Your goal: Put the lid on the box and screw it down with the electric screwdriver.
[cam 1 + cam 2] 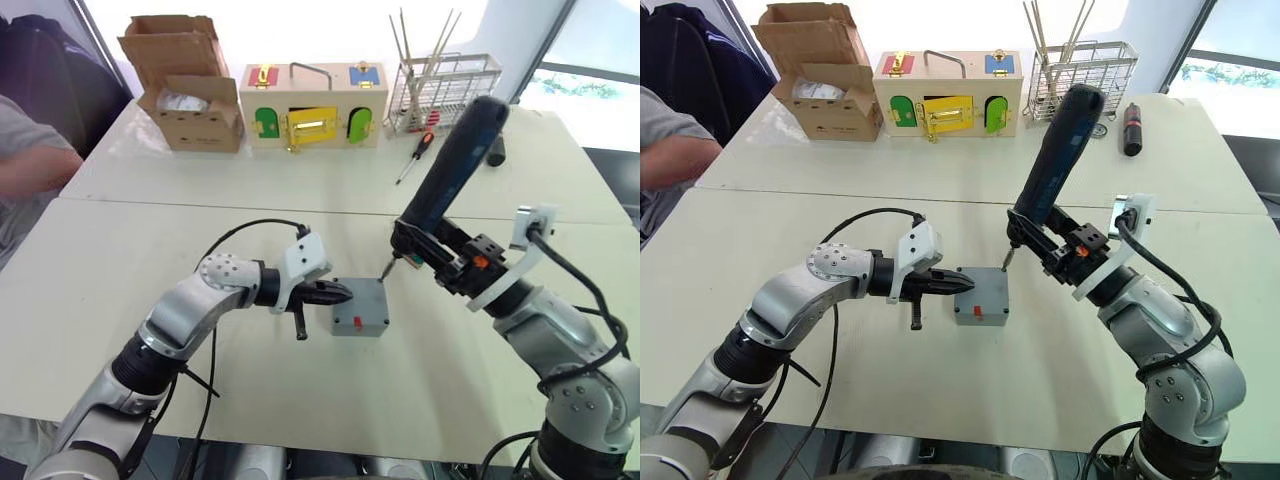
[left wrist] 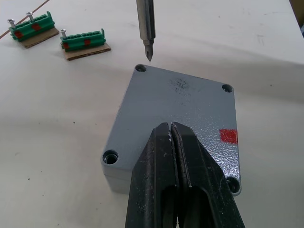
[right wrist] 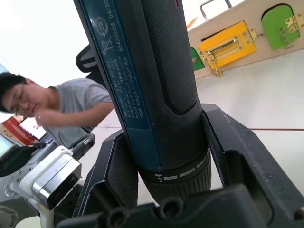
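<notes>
**Q:** Left eye view first: where are the box and lid?

**A:** The box (image 1: 359,307) sits near the middle of the pale table (image 1: 120,250), a small grey square with a red mark on its near side. The lid (image 2: 175,104) is already seated on top of it, with screw holes at the corners.

**Q:** What is the left gripper doing?

**A:** The left gripper (image 1: 336,292) reaches in from the left with its two black fingers pressed together, nothing between them. The tips rest over the lid, toward its middle.

**Q:** And the right one?

**A:** The right gripper (image 1: 1045,248) is clamped around the electric screwdriver (image 1: 455,165), a thick dark blue-black cylinder tilted so its top leans far and right. Its thin metal bit (image 2: 146,28) points down at the lid's far corner hole, the tip just above it and not quite touching.

**Q:** What else is on the table?

**A:** Along the far side, from left to right: an open cardboard carton (image 1: 185,85), a wooden box with coloured doors (image 1: 312,108), and a wire rack (image 1: 443,92). A slim red-and-black hand screwdriver (image 1: 415,156) lies near the rack. Two green terminal blocks (image 2: 57,33) on cardboard lie beyond the box in the left wrist view. A person in a grey shirt (image 1: 25,155) sits at the far left.
</notes>
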Controlling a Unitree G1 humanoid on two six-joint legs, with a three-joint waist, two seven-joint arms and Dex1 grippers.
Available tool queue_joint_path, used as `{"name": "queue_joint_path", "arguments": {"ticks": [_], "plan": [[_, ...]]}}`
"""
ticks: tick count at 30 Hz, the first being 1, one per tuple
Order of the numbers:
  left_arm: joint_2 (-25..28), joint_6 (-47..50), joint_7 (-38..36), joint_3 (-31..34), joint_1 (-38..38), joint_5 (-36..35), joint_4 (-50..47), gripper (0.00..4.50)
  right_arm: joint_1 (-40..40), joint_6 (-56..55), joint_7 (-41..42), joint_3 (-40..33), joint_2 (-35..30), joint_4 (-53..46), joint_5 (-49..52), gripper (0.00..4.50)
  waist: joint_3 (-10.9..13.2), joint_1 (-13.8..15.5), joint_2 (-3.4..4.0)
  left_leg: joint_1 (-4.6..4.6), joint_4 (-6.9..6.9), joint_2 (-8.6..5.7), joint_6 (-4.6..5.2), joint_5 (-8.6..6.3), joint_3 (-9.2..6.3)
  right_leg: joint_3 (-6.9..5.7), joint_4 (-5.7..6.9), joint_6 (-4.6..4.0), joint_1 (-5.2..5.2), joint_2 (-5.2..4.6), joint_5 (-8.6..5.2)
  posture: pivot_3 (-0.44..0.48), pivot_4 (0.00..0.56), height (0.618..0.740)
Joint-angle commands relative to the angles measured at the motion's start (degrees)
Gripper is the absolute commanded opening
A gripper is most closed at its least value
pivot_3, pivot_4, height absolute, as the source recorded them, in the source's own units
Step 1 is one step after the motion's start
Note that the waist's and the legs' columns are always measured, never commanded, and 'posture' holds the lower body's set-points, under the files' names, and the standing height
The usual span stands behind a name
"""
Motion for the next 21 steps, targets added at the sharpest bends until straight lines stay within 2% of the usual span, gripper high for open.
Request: {"name": "queue_joint_path", "arguments": {"ticks": [1,21], "plan": [[-0.10,-0.04,-0.22,0.05,-0.41,0.71,-0.80,0.00,-0.51,-3.57,-0.18,0.43,-0.66,-0.87,0.38,1.76,0.00,0.00,0.00,0.00,0.00,0.00,0.00,0.00,0.00,0.00,0.00,0.00,0.00,0.00,0.00,0.000,0.150,0.740],[0.04,1.05,0.83,0.53,0.75,0.55,-2.79,0.00,1.32,-9.19,0.11,3.51,-4.39,2.92,-0.69,1.76,0.00,0.07,0.00,0.00,0.01,0.00,0.00,0.00,0.00,0.00,0.00,0.00,0.03,0.00,0.00,0.000,0.150,0.740]]}}
